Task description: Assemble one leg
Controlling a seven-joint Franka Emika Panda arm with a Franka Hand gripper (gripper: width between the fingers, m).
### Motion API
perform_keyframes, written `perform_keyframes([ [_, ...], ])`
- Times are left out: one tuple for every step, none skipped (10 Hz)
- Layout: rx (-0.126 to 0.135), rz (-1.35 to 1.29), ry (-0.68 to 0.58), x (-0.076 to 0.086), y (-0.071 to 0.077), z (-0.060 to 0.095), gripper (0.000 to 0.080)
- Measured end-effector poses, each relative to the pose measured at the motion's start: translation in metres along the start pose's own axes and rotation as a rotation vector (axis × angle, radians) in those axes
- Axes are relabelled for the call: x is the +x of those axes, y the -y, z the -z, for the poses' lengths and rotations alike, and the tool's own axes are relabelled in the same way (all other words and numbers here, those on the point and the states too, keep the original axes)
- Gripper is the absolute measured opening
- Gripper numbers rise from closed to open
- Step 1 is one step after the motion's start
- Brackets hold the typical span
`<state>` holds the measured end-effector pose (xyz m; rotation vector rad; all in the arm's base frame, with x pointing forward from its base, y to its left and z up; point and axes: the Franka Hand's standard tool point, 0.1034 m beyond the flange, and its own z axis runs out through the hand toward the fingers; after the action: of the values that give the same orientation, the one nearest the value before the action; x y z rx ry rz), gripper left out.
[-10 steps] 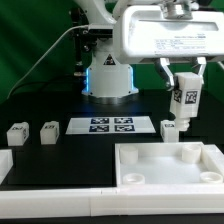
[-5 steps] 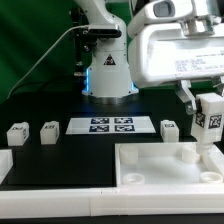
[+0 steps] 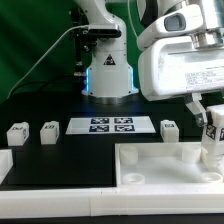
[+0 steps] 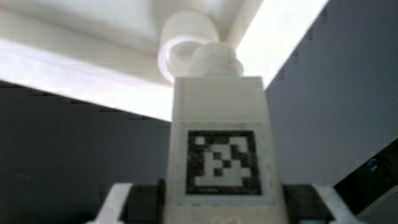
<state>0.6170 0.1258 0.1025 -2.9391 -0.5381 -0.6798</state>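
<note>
My gripper (image 3: pixel 212 112) is shut on a white leg (image 3: pixel 213 133) with a black-and-white tag, holding it upright at the exterior view's right, its lower end at the tabletop's near right corner socket (image 3: pixel 207 156). The large white tabletop (image 3: pixel 150 168) lies in front. In the wrist view the leg (image 4: pixel 221 130) fills the middle, tag facing the camera, its tip by a round socket (image 4: pixel 187 47), with my fingers (image 4: pixel 139 200) on both sides. Three loose legs stand on the table: two at the left (image 3: pixel 16 133) (image 3: pixel 49 131) and one (image 3: pixel 169 128) right of the marker board.
The marker board (image 3: pixel 112 125) lies on the black table in front of the robot base (image 3: pixel 107 70). A white block (image 3: pixel 4 162) sits at the left edge. A cable runs down at the back left.
The gripper has moved to the exterior view's right and down with the leg, from above the loose leg to the tabletop's near right corner socket.
</note>
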Motion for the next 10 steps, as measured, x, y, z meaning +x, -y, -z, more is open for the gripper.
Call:
perform_keyframes([
  [-0.001, 0.001, 0.002, -0.001, -0.001, -0.002, 0.0295],
  [-0.003, 0.002, 0.003, -0.002, -0.004, -0.004, 0.0295],
  [-0.005, 0.002, 0.006, -0.004, -0.006, -0.006, 0.0295],
  [-0.007, 0.000, 0.005, -0.003, -0.009, -0.007, 0.0295],
  [-0.010, -0.003, 0.001, -0.002, -0.012, -0.008, 0.0295],
  [-0.011, -0.003, -0.006, 0.000, -0.012, -0.010, 0.0295],
  [-0.012, -0.003, -0.013, 0.002, -0.012, -0.012, 0.0295],
  [-0.010, -0.003, -0.014, 0.002, -0.010, -0.015, 0.0295],
  [-0.009, -0.004, -0.011, 0.000, -0.010, -0.018, 0.0295],
  [-0.009, -0.004, -0.010, -0.001, -0.010, -0.019, 0.0295],
])
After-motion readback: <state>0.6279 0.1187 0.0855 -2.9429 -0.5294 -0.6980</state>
